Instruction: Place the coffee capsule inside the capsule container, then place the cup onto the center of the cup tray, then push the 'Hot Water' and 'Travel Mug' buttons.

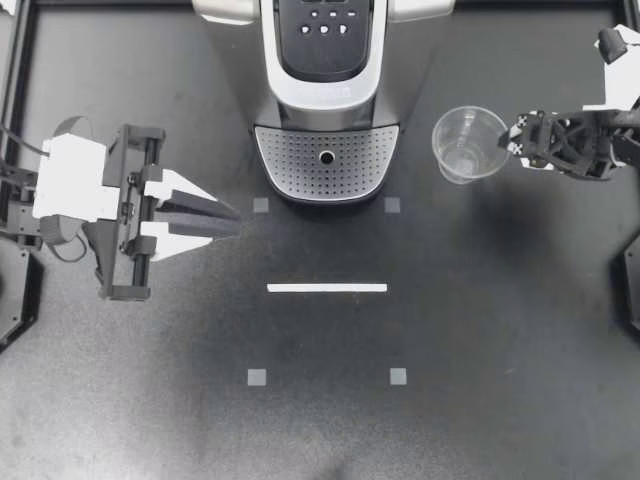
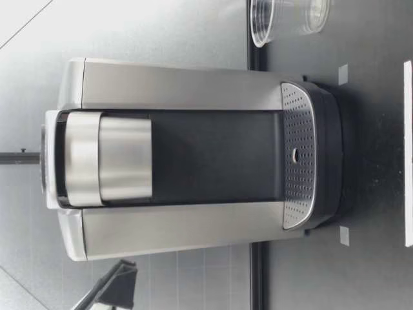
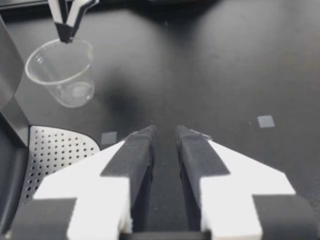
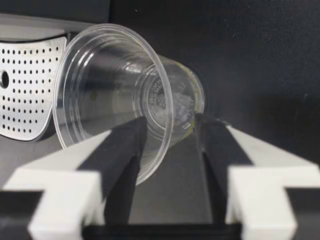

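The clear plastic cup (image 1: 470, 142) stands on the table to the right of the coffee machine (image 1: 325, 70), beside its perforated cup tray (image 1: 290, 165). My right gripper (image 1: 513, 140) is at the cup's right rim. In the right wrist view its fingers stand apart, open, with the cup's (image 4: 110, 90) lower wall and base showing between them (image 4: 170, 125). My left gripper (image 1: 236, 222) hovers left of the tray, its fingers nearly together and holding nothing (image 3: 165, 131). The cup (image 3: 62, 72) shows ahead of it. No capsule shows in any view.
The machine's buttons (image 1: 325, 25) sit on its top panel. A white tape strip (image 1: 327, 288) and small grey squares (image 1: 257, 377) mark the table in front of the machine. Black frame rails (image 1: 20, 90) run along the table's sides.
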Controlling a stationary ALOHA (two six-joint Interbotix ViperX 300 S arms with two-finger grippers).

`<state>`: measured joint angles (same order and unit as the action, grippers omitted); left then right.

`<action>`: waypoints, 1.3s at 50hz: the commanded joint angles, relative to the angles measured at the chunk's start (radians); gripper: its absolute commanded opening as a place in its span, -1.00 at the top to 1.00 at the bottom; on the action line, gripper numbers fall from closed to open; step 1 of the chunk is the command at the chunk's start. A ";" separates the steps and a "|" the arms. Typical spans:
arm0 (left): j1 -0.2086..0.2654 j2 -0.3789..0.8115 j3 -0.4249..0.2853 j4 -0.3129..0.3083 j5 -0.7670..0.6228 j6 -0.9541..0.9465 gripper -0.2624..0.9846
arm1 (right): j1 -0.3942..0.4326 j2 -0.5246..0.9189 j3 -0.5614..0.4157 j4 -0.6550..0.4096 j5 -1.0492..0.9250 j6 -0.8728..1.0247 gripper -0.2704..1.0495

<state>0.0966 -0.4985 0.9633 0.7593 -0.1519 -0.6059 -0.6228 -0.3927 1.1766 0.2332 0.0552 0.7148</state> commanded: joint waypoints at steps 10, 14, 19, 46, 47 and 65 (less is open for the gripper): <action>0.002 -0.011 -0.011 -0.002 -0.008 0.000 0.22 | 0.006 -0.008 -0.021 -0.003 0.034 -0.002 0.12; 0.003 -0.011 -0.011 -0.002 -0.006 0.000 0.22 | 0.005 -0.011 -0.025 -0.003 0.038 0.000 0.24; 0.002 -0.012 -0.011 -0.003 -0.008 0.002 0.22 | 0.006 -0.017 -0.029 -0.002 0.040 0.002 0.38; 0.002 -0.017 -0.002 -0.003 -0.008 0.003 0.22 | 0.212 0.011 -0.173 0.026 -0.015 0.184 0.53; 0.002 -0.017 -0.002 -0.002 -0.008 0.003 0.22 | 0.216 0.017 -0.179 0.026 -0.021 0.189 0.53; 0.002 -0.018 0.006 -0.002 -0.006 0.003 0.22 | 0.224 0.193 -0.322 0.021 -0.060 0.198 0.53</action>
<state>0.0951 -0.5047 0.9802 0.7578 -0.1519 -0.6044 -0.4034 -0.2132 0.9020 0.2577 0.0077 0.9143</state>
